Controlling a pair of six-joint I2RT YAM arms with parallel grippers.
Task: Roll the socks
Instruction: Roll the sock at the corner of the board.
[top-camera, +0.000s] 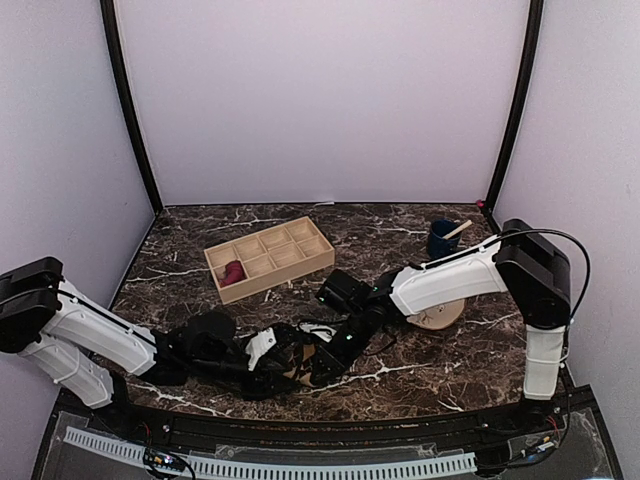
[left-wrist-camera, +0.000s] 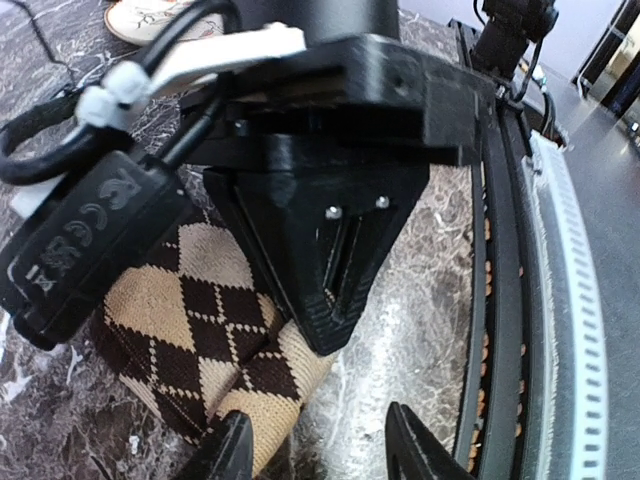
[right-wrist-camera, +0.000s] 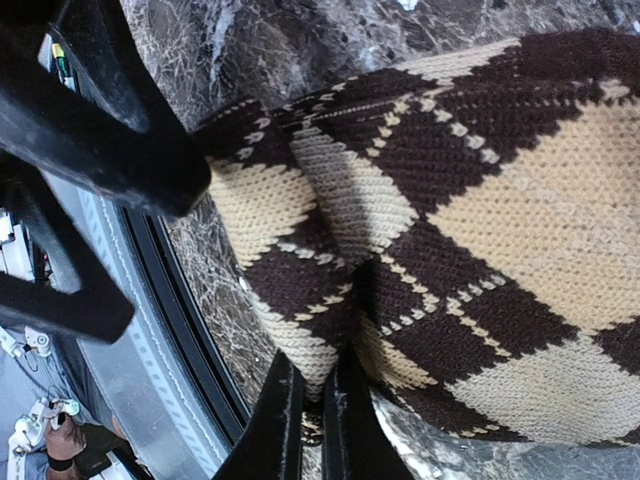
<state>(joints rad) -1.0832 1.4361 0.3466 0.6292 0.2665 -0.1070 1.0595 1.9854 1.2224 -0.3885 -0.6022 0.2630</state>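
Note:
The dark brown sock with tan argyle diamonds (right-wrist-camera: 480, 210) lies on the marble near the table's front edge, between both grippers (top-camera: 297, 370). My right gripper (right-wrist-camera: 312, 410) is shut on a pinched fold at the sock's edge. In the left wrist view its black finger (left-wrist-camera: 330, 270) presses down on the sock (left-wrist-camera: 190, 330). My left gripper (left-wrist-camera: 320, 455) is open, with one fingertip (left-wrist-camera: 232, 450) at the tan cuff and the other over bare marble. A maroon-red sock (top-camera: 232, 272) sits bundled in a compartment of the wooden tray.
The wooden compartment tray (top-camera: 285, 243) stands at the back centre-left. A blue cup with a stick in it (top-camera: 442, 238) is at the back right. A round pale plate (top-camera: 442, 316) lies under the right arm. The table's black front rail (left-wrist-camera: 500, 300) runs close by.

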